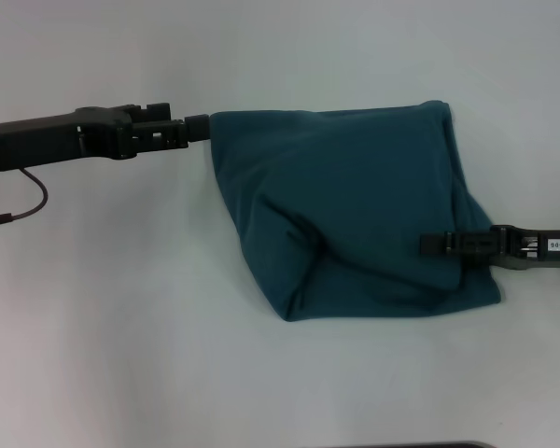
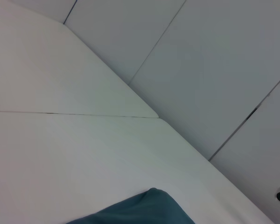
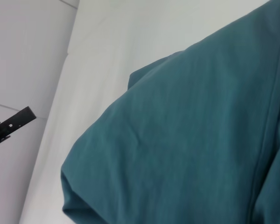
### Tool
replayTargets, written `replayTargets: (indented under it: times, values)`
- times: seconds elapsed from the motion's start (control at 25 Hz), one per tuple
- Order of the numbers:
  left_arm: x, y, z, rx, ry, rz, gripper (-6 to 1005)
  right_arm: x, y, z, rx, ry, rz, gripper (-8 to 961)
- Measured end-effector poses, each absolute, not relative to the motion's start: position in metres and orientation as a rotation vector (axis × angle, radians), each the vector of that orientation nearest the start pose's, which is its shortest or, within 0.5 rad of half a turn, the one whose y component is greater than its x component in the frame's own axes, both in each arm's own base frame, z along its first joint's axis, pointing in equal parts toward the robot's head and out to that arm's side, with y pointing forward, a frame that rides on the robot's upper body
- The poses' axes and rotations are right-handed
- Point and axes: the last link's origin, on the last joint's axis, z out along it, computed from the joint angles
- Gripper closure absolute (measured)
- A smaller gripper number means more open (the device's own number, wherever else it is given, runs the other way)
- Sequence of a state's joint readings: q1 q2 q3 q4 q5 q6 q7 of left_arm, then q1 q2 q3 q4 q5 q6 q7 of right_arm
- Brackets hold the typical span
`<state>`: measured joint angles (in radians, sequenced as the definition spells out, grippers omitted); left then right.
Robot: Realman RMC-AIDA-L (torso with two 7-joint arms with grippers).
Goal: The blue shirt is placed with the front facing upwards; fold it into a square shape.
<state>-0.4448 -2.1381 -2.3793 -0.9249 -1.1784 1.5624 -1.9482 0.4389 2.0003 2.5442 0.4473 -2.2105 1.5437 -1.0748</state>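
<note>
the blue shirt (image 1: pixel 355 210) lies folded into a rough, lumpy square in the middle of the white desk (image 1: pixel 121 327), plain side up. the left hand (image 1: pixel 196 128) sits at its far left corner, held open well above the table, and the right hand (image 1: pixel 439 245) reaches over its near right side; whether the right one is gripping cloth i cannot tell.

One blue shirt (image 1: pixel 355 210), one white table (image 1: pixel 121 327), two end effectors: left end effector (image 1: pixel 198 126), right end effector (image 1: pixel 434 245).

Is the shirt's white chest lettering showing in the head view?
No, the blue shirt lies folded with only plain teal fabric facing up.
</note>
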Motion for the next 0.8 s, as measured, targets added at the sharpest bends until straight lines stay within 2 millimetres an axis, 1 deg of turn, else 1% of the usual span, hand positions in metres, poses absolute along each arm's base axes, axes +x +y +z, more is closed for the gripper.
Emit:
replayTargets:
  times: [0.24, 0.36, 0.64, 0.8]
  values:
    - [-0.247, 0.327, 0.015, -2.568, -1.198, -0.775, 36, 0.338, 0.267, -0.002, -2.319, 1.97, 0.629, 327]
    - [-0.247, 0.327, 0.015, -2.567, -1.198, -0.777, 36, 0.338, 0.266, 0.002, -2.318, 1.972, 0.657, 350]
    - [-0.245, 0.329, 0.016, -2.57, -1.19, -0.781, 35, 0.335, 0.269, -0.002, -2.332, 1.973, 0.639, 386]
    - [-0.246, 0.329, 0.016, -2.57, -1.19, -0.78, 35, 0.336, 0.265, -0.002, -2.325, 1.993, 0.639, 399]
